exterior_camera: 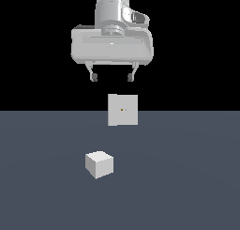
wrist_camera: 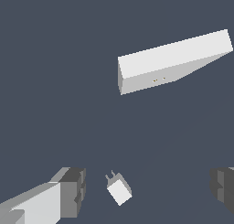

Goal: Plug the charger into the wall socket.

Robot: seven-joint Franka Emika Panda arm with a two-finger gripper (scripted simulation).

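Observation:
The charger is a small white cube lying on the grey floor, nearer the camera than the wall socket and slightly toward the exterior view's left. In the wrist view the charger shows two small prongs on one end. The wall socket is an upright white square plate with tiny orange and grey dots at its centre; it also shows in the wrist view. My gripper hangs open and empty high above both, fingers spread wide with the charger far below between them.
A flat dark grey floor extends all around, with black background beyond it. Nothing else stands on the floor.

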